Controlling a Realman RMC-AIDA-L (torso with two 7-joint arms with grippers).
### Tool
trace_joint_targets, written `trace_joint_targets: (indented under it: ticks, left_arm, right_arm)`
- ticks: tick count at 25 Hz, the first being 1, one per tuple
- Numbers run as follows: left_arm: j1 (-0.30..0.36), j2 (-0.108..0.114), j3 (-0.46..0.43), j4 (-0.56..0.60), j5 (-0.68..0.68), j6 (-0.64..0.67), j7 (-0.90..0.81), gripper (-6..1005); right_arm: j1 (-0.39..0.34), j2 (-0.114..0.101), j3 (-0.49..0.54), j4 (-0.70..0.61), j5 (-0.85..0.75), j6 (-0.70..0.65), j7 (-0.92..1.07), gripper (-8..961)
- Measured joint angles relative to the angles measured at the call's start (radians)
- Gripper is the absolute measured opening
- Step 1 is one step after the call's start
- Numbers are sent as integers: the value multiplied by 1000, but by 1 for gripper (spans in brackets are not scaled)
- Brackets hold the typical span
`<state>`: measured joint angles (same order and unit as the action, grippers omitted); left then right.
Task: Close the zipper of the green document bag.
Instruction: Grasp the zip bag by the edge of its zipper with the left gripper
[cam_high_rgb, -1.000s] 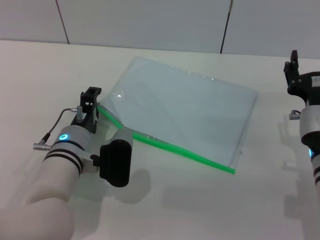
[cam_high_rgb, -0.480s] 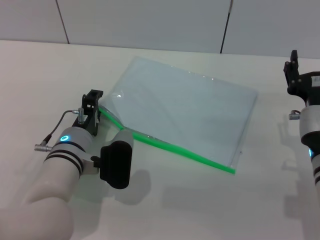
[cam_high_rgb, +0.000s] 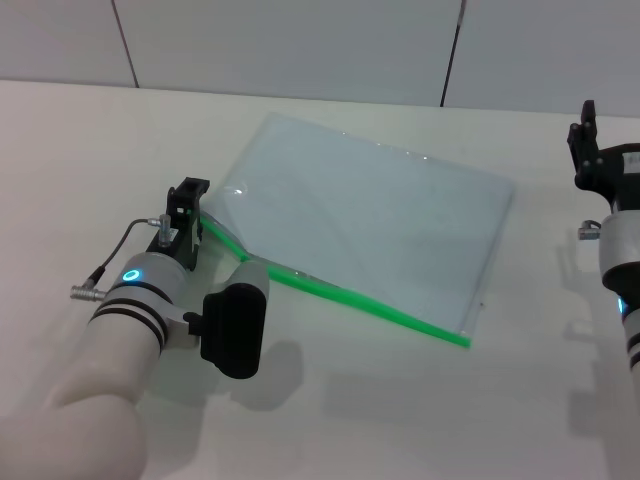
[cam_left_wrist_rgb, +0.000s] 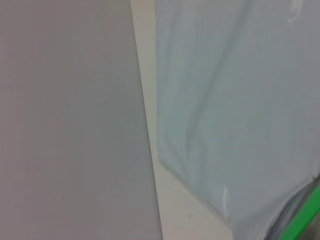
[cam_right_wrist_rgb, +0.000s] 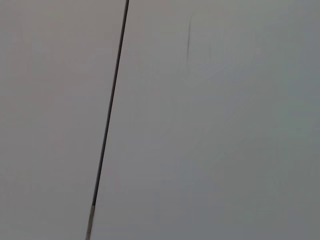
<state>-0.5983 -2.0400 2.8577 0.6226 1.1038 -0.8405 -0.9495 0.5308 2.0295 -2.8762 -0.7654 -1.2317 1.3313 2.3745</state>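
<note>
The left fingers (cam_high_rgb: 189, 198) sit at the near-left corner of the bag (cam_high_rgb: 370, 225), right where the zipper (cam_high_rgb: 340, 295) begins. They are part open, but I cannot tell whether they are pinching anything; the dark fingertips stand right at the green strip's end and that is all that shows. Close to them the zipper bends up off the bench (cam_high_rgb: 330, 420), and the plastic there is puckered and lifted. From that corner the green strip runs away to the right along the bag's near long edge, ending at the far corner. No slider can be made out. The rest of the bag lies flat on the pale bench, angled, its far edge toward the wall (cam_high_rgb: 300, 45). From the left wrist the bag's bluish sheet (cam_left_wrist_rgb: 235, 110) fills about the right half of the view, with a sliver of green (cam_left_wrist_rgb: 305, 220) at one corner. The right fingers (cam_high_rgb: 588, 140) stand well off, beyond the bag's right end, held above the bench; they are open.
</note>
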Motion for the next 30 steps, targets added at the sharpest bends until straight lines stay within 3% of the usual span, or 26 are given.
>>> trace_joint_targets:
  ticks: [30]
  left_arm:
    - [-1,-3,0,9,27,15,55,400]
  right_arm:
    - [0,0,0,0,0,-1,0,731]
